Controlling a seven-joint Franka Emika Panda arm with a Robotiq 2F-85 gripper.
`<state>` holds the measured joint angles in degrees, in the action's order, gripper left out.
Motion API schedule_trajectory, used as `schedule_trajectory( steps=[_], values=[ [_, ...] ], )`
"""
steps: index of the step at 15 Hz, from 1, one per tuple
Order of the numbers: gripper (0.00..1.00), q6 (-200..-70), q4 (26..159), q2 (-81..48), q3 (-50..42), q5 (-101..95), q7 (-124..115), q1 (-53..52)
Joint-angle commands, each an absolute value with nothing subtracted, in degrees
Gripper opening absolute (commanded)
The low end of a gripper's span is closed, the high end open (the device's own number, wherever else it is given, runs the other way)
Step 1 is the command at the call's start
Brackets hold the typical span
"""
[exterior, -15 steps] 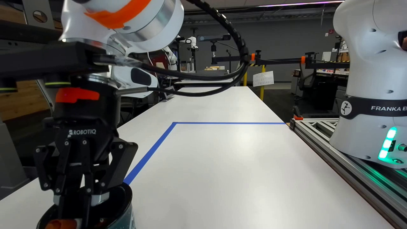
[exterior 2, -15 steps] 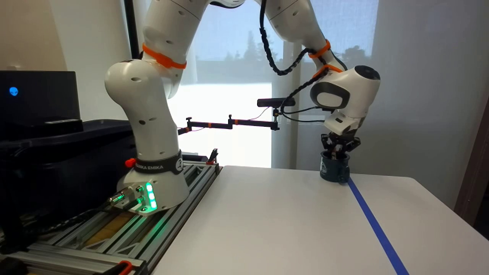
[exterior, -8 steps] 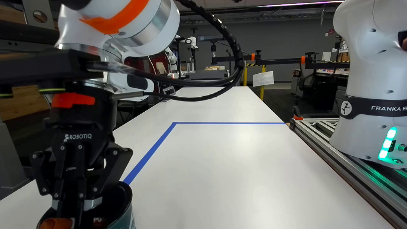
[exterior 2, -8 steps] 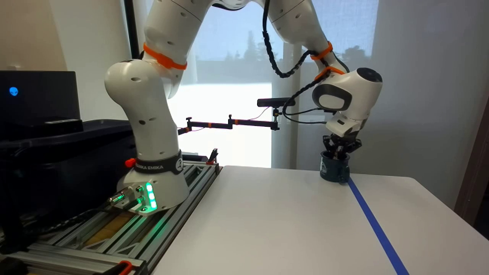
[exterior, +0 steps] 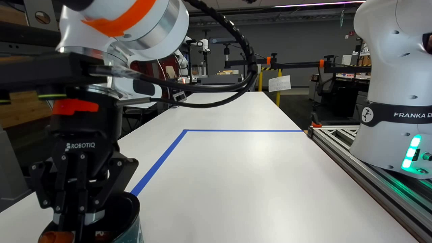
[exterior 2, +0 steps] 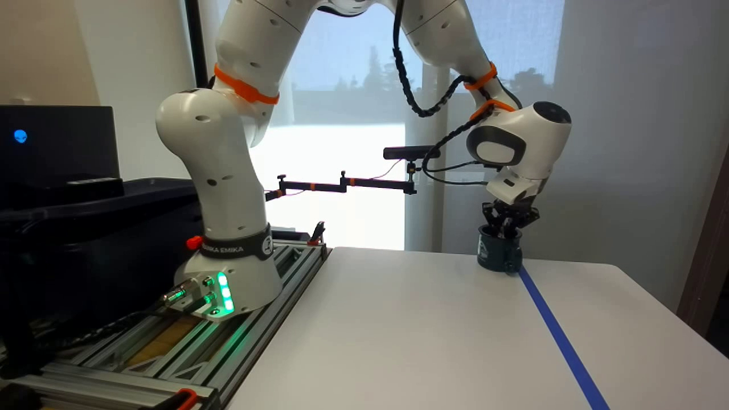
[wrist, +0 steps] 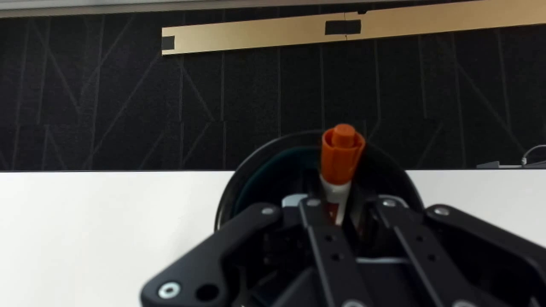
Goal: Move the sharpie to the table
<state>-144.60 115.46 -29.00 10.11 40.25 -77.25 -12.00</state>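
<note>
The sharpie (wrist: 340, 164), orange at its upper end with a white barrel below, leans inside a dark round cup (wrist: 226, 198). My gripper (wrist: 337, 194) reaches down into that cup and is shut on the sharpie, one finger on each side of the barrel. The marker's lower part is hidden by the fingers and cup. An exterior view shows the orange end (exterior: 55, 237) beside the fingers, low in the frame. The white table (exterior 2: 398, 319) carries the cup (exterior 2: 494, 250) close to its far edge in an exterior view.
Blue tape (exterior 2: 561, 336) runs over the table from the cup's base. Dark floor (wrist: 128, 106) with a tan strip (wrist: 256, 36) lies beyond the table edge in the wrist view. The arm's base (exterior 2: 233, 279) stands on a metal frame (exterior 2: 285, 319) alongside the table.
The fingers have closed in on the marker. In the exterior views, the gripper has shifted slightly sideways and a little lower, and the orange end has moved over with it. The cup stays put.
</note>
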Motion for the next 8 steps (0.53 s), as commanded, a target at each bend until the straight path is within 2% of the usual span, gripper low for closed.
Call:
schedule_trajectory(
  steps=[1, 8],
  values=[
    [0.05, -143.07, 115.43, -27.3, 10.48, 41.52, -77.51, -12.1],
    [0.05, -141.83, 115.52, -24.07, 11.28, 42.52, -77.77, -11.94]
  ],
)
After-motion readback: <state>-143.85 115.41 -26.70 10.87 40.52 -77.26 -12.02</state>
